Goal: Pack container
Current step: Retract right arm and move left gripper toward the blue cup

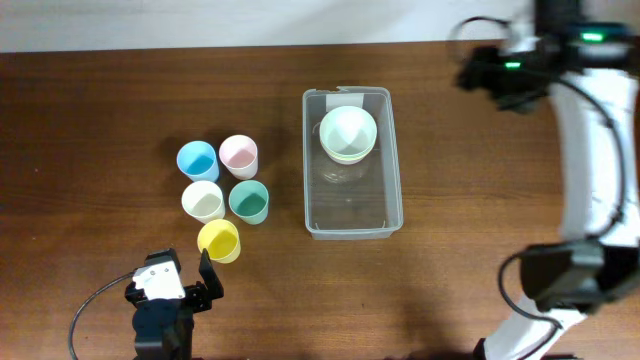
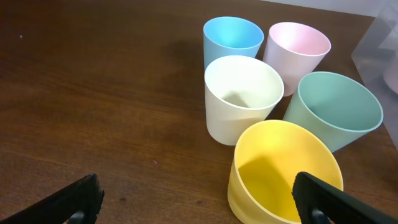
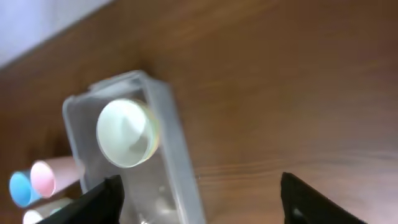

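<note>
Above: bowls (image 1: 348,133) are kept in the container (image 1: 350,205); cups (image 1: 203,200) are set left of it.
Left wrist: the left gripper (image 2: 196,186) is spread wide at the yellow cup (image 2: 283,174), likely to be grabbed next.
Right wrist: the right gripper (image 3: 202,186) is opened, empty, well right of the container.

The overhead view looks straight down on the table (image 1: 100,120) from high up, container (image 1: 350,205) at centre, cups (image 1: 203,200) to its left. The left wrist view sits low and very near the cups (image 2: 244,93), facing across them; the pale edge at upper right may be the container (image 2: 376,50). The right wrist view, high, tilted and blurred, looks down on the container (image 3: 180,155), cups (image 3: 42,177) at lower left.
</note>
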### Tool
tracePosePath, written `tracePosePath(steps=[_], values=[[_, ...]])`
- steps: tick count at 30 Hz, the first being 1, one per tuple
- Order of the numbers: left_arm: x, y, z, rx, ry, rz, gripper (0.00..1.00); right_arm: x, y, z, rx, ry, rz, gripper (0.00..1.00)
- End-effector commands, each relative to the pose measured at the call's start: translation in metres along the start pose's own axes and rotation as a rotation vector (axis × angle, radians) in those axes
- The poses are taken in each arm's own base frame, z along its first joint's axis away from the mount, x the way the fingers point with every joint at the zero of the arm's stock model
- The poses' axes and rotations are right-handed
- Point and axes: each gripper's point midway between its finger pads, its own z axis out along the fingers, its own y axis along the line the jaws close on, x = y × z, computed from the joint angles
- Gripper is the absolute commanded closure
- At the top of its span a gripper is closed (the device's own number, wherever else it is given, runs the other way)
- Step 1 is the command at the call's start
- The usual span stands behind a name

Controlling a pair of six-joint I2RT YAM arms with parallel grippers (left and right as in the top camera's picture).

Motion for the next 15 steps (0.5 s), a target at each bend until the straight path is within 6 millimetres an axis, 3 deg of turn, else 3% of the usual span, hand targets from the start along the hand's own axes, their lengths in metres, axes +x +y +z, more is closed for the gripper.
tracePosePath(steps=[1, 2, 5, 7, 15], values=[[0.0, -0.001, 0.0, 0.005, -0.004, 0.015, 0.01, -0.006, -0.022, -0.02, 0.025, -0.035, 0.083, 0.11], [-0.003, 0.003, 0.0, -0.017, -0.02, 0.012, 0.01, -0.007, -0.03, -0.021, 0.033, -0.035, 0.102, 0.01], [-0.012, 0.0, 0.0, -0.002, -0.053, 0.006, 0.01, -0.011, -0.047, -0.026, 0.05, -0.042, 0.14, 0.01], [-0.011, -0.013, 0.0, 0.074, -0.047, 0.007, 0.01, -0.012, -0.054, -0.027, 0.056, -0.046, 0.154, 0.01], [-0.014, -0.041, -0.005, 0.239, -0.053, 0.006, 0.01, -0.013, -0.057, -0.028, 0.059, -0.05, 0.161, 0.01]])
